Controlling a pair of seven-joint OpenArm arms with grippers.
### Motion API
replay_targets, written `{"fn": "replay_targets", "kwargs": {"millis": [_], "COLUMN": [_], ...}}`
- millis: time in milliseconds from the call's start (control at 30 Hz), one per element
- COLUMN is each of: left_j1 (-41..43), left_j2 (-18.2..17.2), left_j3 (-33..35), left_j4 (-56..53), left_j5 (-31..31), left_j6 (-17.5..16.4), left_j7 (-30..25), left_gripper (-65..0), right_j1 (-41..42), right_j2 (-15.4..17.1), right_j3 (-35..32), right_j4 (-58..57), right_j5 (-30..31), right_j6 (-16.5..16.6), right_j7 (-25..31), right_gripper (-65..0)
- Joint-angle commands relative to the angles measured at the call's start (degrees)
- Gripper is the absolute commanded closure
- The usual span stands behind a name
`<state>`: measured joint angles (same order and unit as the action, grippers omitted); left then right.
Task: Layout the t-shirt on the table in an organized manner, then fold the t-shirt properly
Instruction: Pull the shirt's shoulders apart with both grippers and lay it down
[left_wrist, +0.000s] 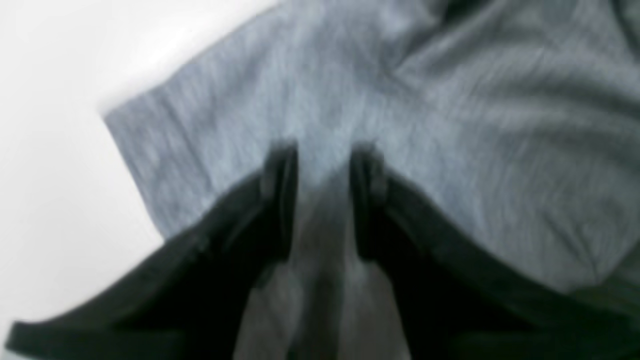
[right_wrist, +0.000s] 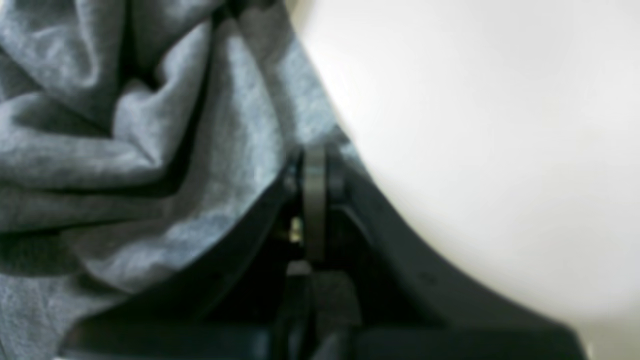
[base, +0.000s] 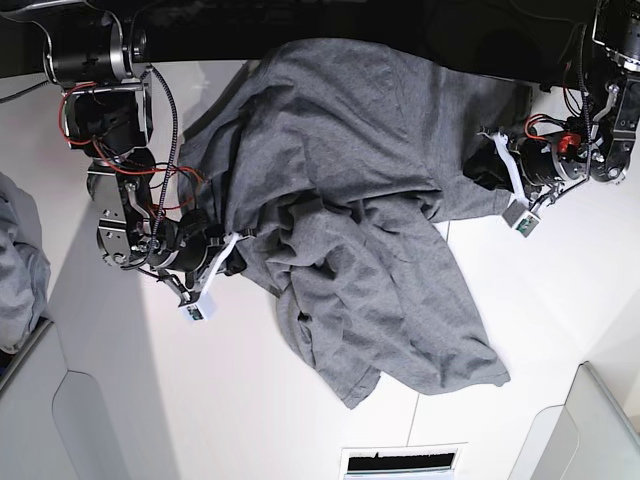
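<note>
**Both grippers at the edges of a crumpled t-shirt**

In the base view, a paler grey heap of cloth (base: 18, 265) lies at the left edge of the frame, apart from everything else. Next to the right comes the right gripper (base: 232, 250), at centre left. It is closed tight on the left border of the t-shirt (base: 350, 200); in the right wrist view its jaws stand together at the middle of the frame with the cloth edge pinched there, folds of grey fabric filling the left half.

The t-shirt covers the middle of the white bench (base: 560, 330), wrinkled and bunched, with one corner reaching down toward the lower centre of the frame.

At the upper right, the left gripper (base: 497, 170) is above the shirt's right border. In the left wrist view its jaws stand partly apart with the grey cloth lying below them.
</note>
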<state>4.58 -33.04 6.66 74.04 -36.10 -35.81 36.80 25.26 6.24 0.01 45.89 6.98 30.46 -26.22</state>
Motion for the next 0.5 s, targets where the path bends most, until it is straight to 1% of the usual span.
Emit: {"fn": "replay_targets", "kwargs": {"millis": [0,67,200,300,333,400,467], "left_j1": [-0.4,-0.5,-0.6,-0.4,-0.4,-0.3,-0.3], "left_j2": [-0.9,-0.9,-1.1,-1.3,-1.3,-1.3,-1.4], "left_j3": [-0.4,-0.4,-0.4,-0.4,-0.4,-0.4,-0.4], "left_j4": [-1.4,-5.1,-11.5,-12.9,-12.9,-12.5,-12.3], "left_j5": [1.3,2.0,3.8,3.4,2.5,-1.9,-5.2], "left_j6": [1.2,2.0,2.0,1.9,1.1,-1.2,-2.7], "left_j7": [0.9,0.9,1.1,4.2,6.0,8.9,10.2], "left_gripper": [-20.6,-20.6,-20.6,-20.6,-20.6,-20.6,-20.6], "right_j1": [0.1,-0.7,-2.7,-4.1,-4.7,-6.1,-8.0], "right_j2": [1.7,3.4,6.3,7.5,7.9,8.5,9.2], "right_j3": [0.0,0.0,0.0,0.0,0.1,0.2,0.6], "right_j4": [0.0,0.0,0.0,0.3,0.4,1.2,3.0], "right_j5": [-1.5,-0.3,2.7,3.9,4.4,5.0,5.0], "right_j6": [-1.3,-1.3,-1.2,-1.3,-1.2,-1.2,-1.3], "right_j7": [-2.1,-2.3,-2.3,-2.3,-2.5,-3.0,-3.4], "right_gripper": [0.0,0.0,0.0,0.0,0.0,0.0,0.0]}}
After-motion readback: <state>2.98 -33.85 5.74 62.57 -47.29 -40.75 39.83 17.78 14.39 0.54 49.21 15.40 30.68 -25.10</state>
